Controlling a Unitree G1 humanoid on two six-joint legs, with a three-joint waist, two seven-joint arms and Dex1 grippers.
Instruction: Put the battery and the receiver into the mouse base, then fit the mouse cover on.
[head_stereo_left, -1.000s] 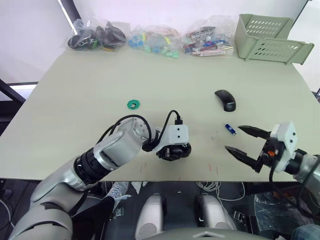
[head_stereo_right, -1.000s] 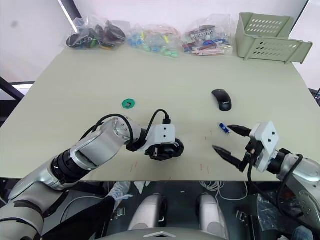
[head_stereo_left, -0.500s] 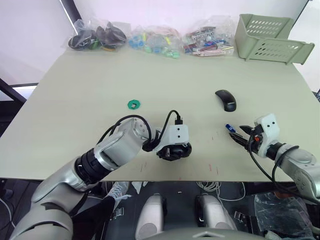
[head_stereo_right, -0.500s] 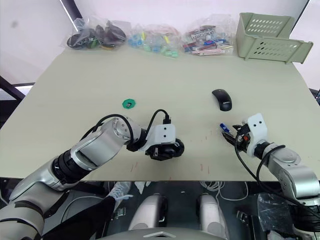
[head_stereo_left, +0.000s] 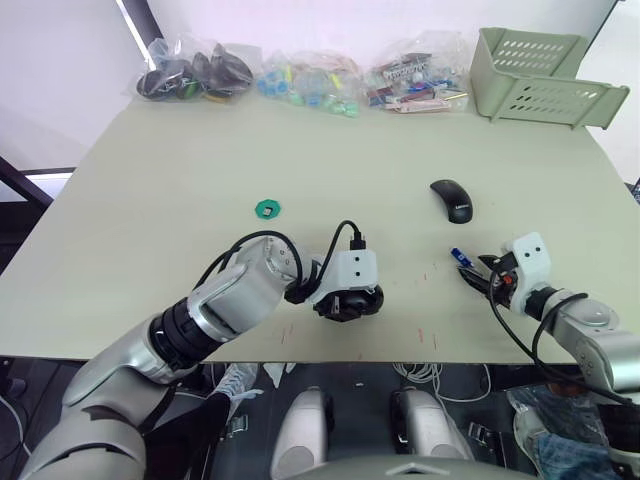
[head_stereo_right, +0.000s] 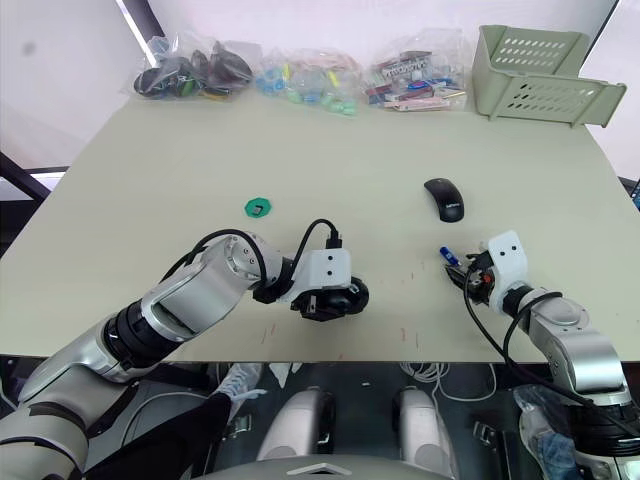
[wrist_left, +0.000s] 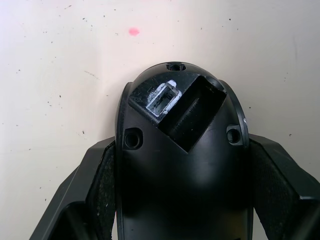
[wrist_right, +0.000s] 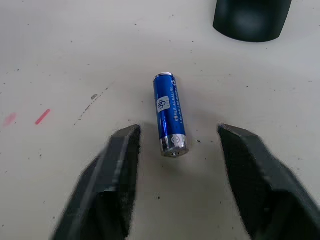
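Pale table (head_stereo_left: 180, 190) seen from above. Left gripper (wrist_left: 182, 200) closed around the black mouse base (wrist_left: 182, 165) near the front edge, pads pressed to both its sides; a small silvery-rimmed slot showing in its open compartment, contents hard to make out. Right gripper (wrist_right: 175, 142) spread open on the table, straddling the near end of the blue battery (wrist_right: 169, 114) without touching it. Mouse cover (head_stereo_left: 452, 200) just beyond, cut off in the right wrist view.
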